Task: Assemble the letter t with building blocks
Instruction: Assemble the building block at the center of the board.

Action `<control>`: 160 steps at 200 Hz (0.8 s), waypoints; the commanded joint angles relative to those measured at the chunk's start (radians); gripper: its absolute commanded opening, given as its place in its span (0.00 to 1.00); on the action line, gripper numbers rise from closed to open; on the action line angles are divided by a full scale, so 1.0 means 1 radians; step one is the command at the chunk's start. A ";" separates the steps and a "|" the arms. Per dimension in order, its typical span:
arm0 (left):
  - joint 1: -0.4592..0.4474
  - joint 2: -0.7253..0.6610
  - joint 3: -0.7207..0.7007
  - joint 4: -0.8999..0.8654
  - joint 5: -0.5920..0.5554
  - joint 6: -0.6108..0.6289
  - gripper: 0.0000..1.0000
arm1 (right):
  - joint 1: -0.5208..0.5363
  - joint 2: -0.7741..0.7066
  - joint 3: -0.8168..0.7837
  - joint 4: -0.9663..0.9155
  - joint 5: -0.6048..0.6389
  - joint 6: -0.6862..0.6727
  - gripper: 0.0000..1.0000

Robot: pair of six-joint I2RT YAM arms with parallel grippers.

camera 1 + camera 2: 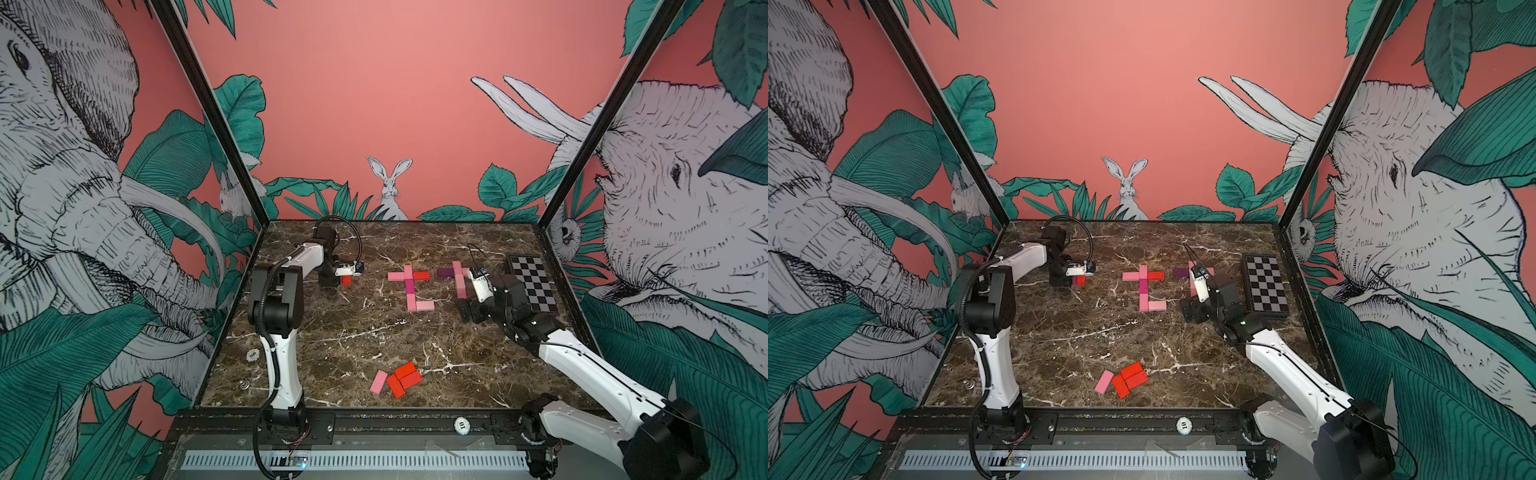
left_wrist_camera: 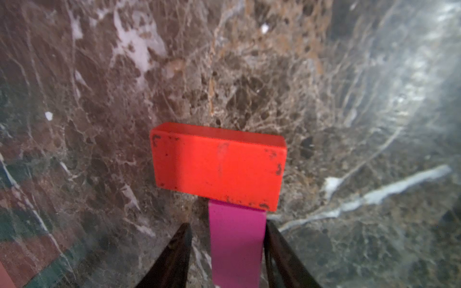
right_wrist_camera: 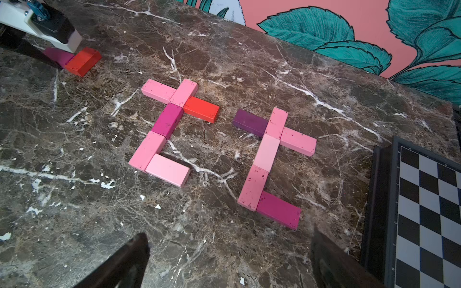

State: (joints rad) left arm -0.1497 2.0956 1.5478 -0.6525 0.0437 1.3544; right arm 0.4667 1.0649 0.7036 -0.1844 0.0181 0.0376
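A red block point(image 2: 217, 167) lies flat on the marble at the far left, with a magenta block point(image 2: 237, 244) butting against its long side, off-centre. My left gripper point(image 2: 227, 224) straddles the magenta block, open, with a gap showing beside one finger point(image 2: 179, 239). In both top views the pair sits under that gripper point(image 1: 345, 281). Two finished pink, magenta and red t shapes lie at mid-table point(image 3: 169, 119) and to its right point(image 3: 270, 149). My right gripper point(image 3: 228, 237) hovers open and empty just in front of the right t shape.
A black-and-white checkered board point(image 1: 534, 286) lies at the right edge, close to the right arm. Loose red blocks point(image 1: 403, 378) and one pink block point(image 1: 379, 382) sit near the front. A white chip point(image 1: 252, 355) lies by the left arm's base.
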 commanded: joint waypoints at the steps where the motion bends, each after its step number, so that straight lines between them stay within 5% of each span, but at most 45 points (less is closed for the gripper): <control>1: -0.004 -0.032 -0.031 -0.016 0.022 0.009 0.50 | 0.006 -0.005 -0.018 0.023 -0.003 0.001 0.98; 160: -0.005 -0.003 0.007 -0.093 0.068 0.029 0.41 | 0.004 -0.008 -0.016 0.021 -0.003 -0.001 0.98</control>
State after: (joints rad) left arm -0.1497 2.0926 1.5440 -0.6876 0.0837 1.3598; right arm 0.4667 1.0649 0.7036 -0.1848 0.0143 0.0376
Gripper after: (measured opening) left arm 0.412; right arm 0.984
